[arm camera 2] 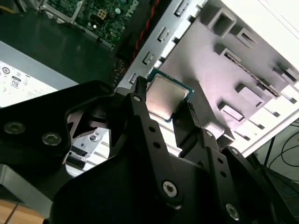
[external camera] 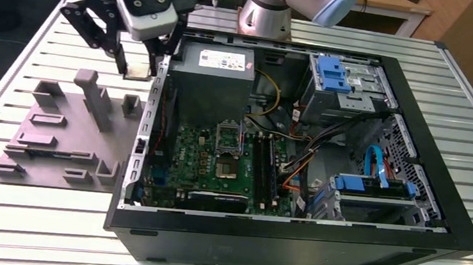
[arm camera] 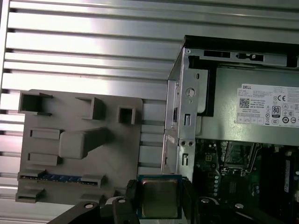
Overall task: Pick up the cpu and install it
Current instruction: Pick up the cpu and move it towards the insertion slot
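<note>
The gripper [external camera: 139, 72], pinching the cpu [external camera: 139, 67], hangs just outside the tall metal side wall [external camera: 147, 125] of the case [external camera: 296, 232]. Over the open case the air is free. The socket [external camera: 231, 167] lies bare from above, but the big power supply [external camera: 211, 82] stands right next to it and cables [external camera: 303, 154] crowd its other side.

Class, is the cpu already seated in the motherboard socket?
No, the gripper holds the cpu in the air, away from the socket.

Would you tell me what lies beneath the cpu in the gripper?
The cpu, clamped in the gripper, hangs over the slatted table between the grey fixture tray and the computer case wall. The spot straight below is hidden by the chip.
</note>
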Tool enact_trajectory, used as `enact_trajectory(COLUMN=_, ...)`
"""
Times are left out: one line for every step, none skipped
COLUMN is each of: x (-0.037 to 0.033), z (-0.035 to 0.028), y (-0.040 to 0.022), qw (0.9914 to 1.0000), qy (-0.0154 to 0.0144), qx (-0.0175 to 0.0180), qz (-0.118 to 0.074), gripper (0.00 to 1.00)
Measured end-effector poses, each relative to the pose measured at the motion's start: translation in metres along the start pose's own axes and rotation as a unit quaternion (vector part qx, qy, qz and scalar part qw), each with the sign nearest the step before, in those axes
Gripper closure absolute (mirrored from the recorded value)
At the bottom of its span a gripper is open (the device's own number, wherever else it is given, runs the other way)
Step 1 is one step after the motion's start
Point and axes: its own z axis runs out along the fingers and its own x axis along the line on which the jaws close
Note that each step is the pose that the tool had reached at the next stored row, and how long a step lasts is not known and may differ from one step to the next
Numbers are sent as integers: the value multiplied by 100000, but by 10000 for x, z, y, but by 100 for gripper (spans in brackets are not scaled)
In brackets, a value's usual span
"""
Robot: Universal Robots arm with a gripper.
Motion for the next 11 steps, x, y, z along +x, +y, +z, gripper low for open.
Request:
enact_trajectory(x=-27, z=1, y=-1, qw=100000, qy=14, qx=-3, qz=0, gripper=53)
enact_trajectory(x=-55, z=1, y=-3, qw=100000, qy=29, qx=-4, qz=2, gripper=53)
enact_trajectory(x=-85, z=1, y=-4, qw=100000, qy=51, qx=-6, qz=9, gripper=53)
enact_trajectory(x=-114, z=2, y=-6, qw=100000, qy=72, qx=-7, qz=11, gripper=53)
enact_trajectory(x=-142, z=2, y=-8, qw=100000, qy=89, qx=-11, qz=8, gripper=53)
enact_trajectory(x=-169, z=2, y=-9, qw=100000, qy=108, qx=-7, qz=7, gripper=53)
enact_trajectory(x=-197, z=2, y=-11, qw=100000, qy=130, qx=-8, qz=5, gripper=53)
enact_trajectory(x=-224, z=2, y=-13, qw=100000, qy=148, qx=-10, qz=5, gripper=53)
enact_trajectory(x=-253, z=2, y=-14, qw=100000, qy=169, qx=-10, qz=9, gripper=53)
enact_trajectory(x=-283, z=3, y=-16, qw=100000, qy=185, qx=-10, qz=14, gripper=53)
enact_trajectory(x=-311, z=3, y=-17, qw=100000, qy=207, qx=-12, qz=17, gripper=53)
